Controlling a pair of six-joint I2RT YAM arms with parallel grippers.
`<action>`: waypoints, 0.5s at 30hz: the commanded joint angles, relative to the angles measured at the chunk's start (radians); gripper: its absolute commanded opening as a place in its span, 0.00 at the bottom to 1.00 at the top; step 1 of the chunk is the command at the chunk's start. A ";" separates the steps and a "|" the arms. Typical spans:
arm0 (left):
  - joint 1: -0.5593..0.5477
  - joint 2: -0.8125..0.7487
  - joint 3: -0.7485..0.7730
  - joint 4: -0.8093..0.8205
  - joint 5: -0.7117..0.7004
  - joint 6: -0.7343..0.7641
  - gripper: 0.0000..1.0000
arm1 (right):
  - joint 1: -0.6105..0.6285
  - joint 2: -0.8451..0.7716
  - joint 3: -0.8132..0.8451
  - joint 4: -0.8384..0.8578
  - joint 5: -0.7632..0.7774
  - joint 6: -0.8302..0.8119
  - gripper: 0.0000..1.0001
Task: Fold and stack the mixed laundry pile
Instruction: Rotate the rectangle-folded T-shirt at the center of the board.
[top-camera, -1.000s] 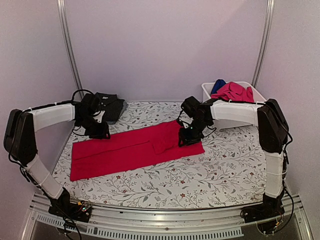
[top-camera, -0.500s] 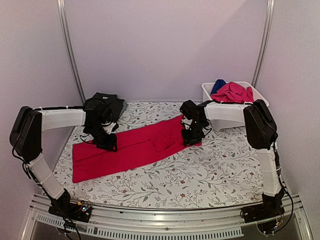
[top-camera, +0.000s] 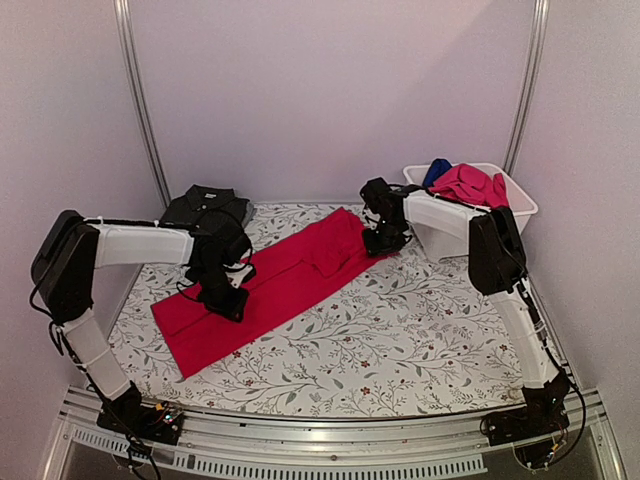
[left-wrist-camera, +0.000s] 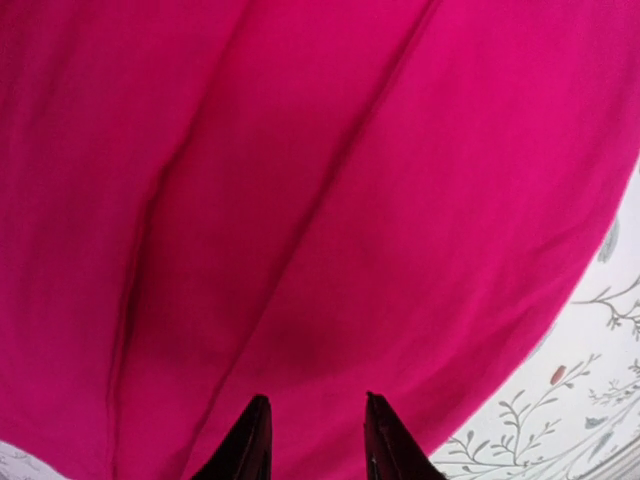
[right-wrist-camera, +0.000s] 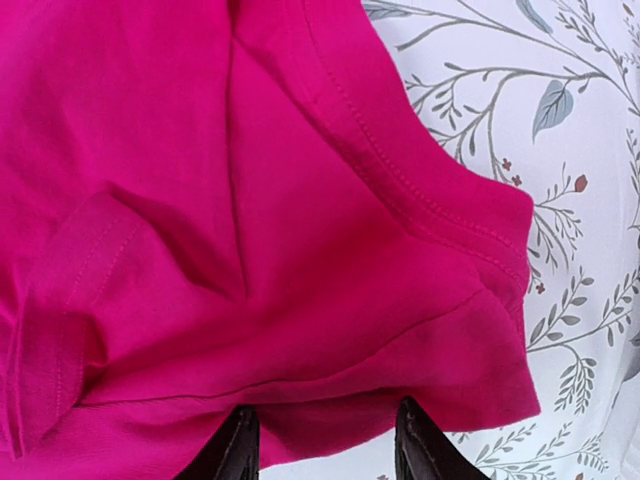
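Lying from 8 to 1 o'clock, the red tee (top-camera: 300, 270) bears the left gripper (left-wrist-camera: 317, 405), fingers narrowly parted; the right gripper (right-wrist-camera: 328, 408) straddles its hem, grip unclear. A white tub (top-camera: 515, 185) crowds 2 o'clock, the charcoal polo (top-camera: 205, 208) 10.

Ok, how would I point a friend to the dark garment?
Start at the flower-patterned tablecloth and look to its far left corner. There lies the dark polo, folded into a neat block. It is the only near-black piece: the red tee is spread mid-table, and the pink garment and blue garment sit in the white tub at the right.
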 joint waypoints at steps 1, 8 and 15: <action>-0.088 0.081 -0.008 -0.022 -0.031 -0.003 0.31 | 0.005 -0.128 -0.020 0.036 -0.055 -0.023 0.48; -0.231 0.158 -0.020 -0.033 0.015 -0.033 0.26 | 0.005 -0.240 -0.039 0.024 -0.125 -0.045 0.51; -0.385 0.199 0.172 -0.047 0.123 -0.023 0.25 | 0.004 -0.294 -0.144 -0.001 -0.137 -0.035 0.51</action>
